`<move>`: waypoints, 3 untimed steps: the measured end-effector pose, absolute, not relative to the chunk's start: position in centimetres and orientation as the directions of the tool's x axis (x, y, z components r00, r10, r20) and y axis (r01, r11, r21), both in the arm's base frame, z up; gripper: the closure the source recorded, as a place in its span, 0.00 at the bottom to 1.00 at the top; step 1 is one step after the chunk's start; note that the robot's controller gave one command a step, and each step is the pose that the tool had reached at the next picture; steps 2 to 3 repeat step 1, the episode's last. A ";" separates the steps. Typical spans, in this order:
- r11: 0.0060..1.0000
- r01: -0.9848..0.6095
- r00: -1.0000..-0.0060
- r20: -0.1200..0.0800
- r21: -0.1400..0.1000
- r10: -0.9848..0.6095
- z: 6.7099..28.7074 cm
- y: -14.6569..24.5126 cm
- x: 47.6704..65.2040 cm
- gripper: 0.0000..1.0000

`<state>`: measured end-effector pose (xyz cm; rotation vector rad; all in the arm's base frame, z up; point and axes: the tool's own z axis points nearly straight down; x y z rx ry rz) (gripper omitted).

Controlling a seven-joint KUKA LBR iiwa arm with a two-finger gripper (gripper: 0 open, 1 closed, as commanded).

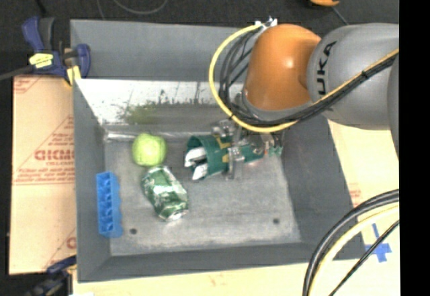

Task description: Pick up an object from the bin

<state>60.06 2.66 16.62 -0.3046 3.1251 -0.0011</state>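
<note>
Camera view: found the gripper [196, 161] near the middle of the bin [255, 204], fingers spread, nothing between them, tips pointing at the left wall. Saw the green ball [148, 150] just beyond the tips, slightly toward the back-left corner. Noted the crushed green-and-white can [163, 192] just in front of the ball, lying diagonally. Judged the ball the nearer of the two.
</note>
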 end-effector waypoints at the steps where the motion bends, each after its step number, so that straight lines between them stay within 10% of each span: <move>1: 0.981 -0.193 -0.981 -0.003 -0.001 -0.193 17.7 2.7 60.1 1.00; 3: 0.981 -0.193 -0.981 -0.003 -0.001 -0.193 17.7 2.7 60.1 1.00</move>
